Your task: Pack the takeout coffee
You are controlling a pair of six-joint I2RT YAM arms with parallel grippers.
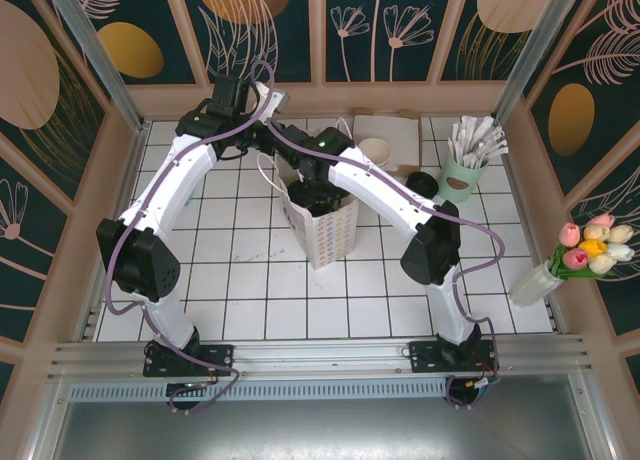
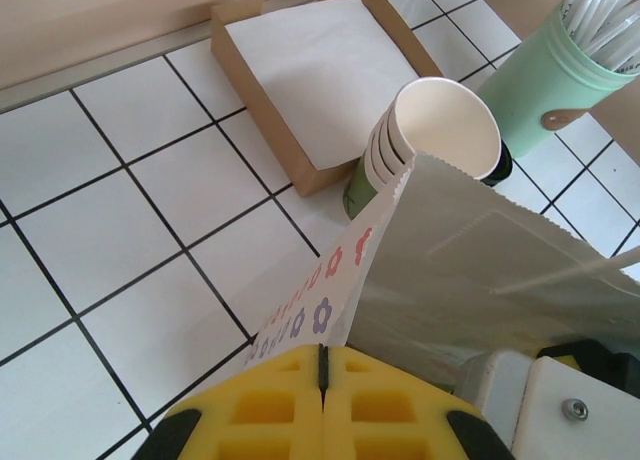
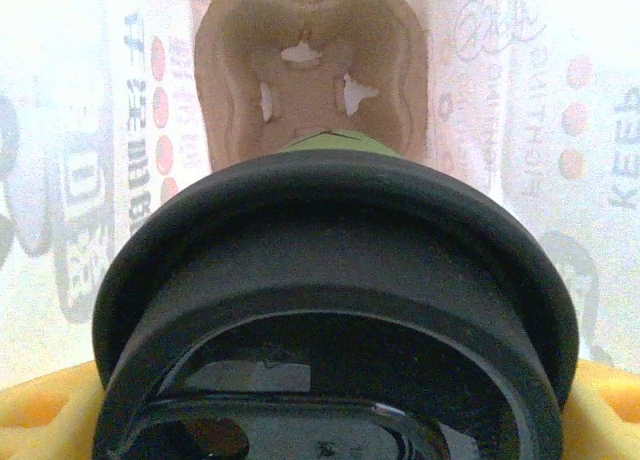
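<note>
Right gripper (image 3: 330, 425) spread wide, yellow pads either side of the takeout coffee (image 3: 330, 250), gripping it inside the white paper bag (image 1: 328, 232). Brown cardboard insert (image 3: 310, 70) beyond it. Left gripper (image 2: 322, 365) pressed together, pinching the bag rim. Cup stack (image 2: 430, 140) just behind the bag.

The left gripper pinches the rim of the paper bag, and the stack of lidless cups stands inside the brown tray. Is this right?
No. The left wrist view shows the stack of lidless cups on the tiles beside the brown tray, not inside it. The left gripper does pinch the paper bag rim.
</note>
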